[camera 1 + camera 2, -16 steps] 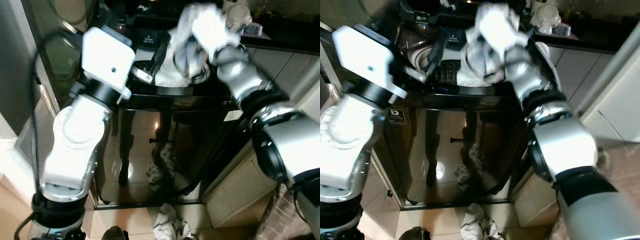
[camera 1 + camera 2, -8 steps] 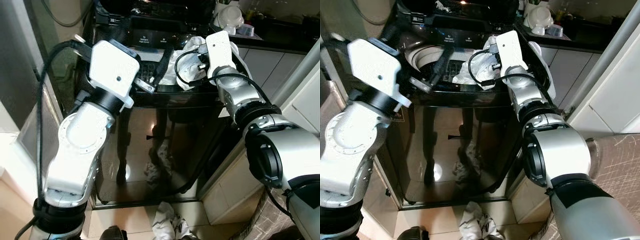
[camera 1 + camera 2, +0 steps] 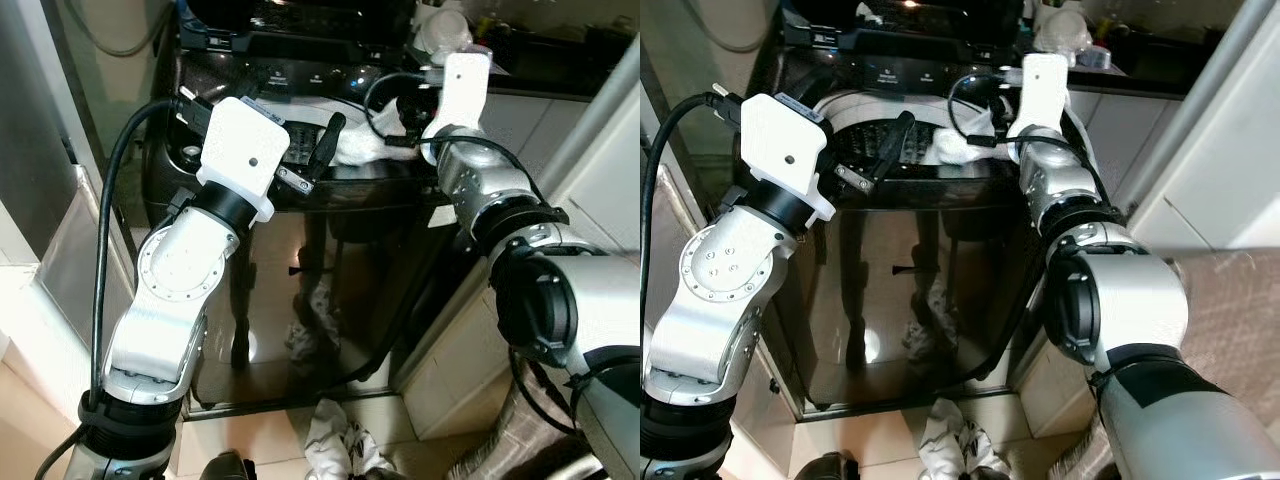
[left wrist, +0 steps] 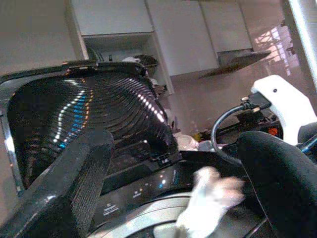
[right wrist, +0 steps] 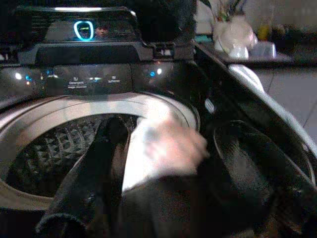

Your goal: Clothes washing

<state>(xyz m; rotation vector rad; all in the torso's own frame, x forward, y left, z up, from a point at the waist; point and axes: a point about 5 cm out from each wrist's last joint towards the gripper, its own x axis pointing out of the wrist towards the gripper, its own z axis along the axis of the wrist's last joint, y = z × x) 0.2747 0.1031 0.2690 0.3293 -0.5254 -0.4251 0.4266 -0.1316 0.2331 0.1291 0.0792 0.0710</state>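
Right gripper (image 5: 163, 163) releases white cloth (image 5: 158, 148) over washer drum rim (image 5: 29, 111); left gripper (image 4: 168, 193) spread beside.

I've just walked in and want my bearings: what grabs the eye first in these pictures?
A glossy black top-loading washing machine stands open ahead. Over its drum, the right gripper has let go of a white cloth, and the left gripper hovers open at the front rim. More white clothes lie on the floor at the machine's foot.
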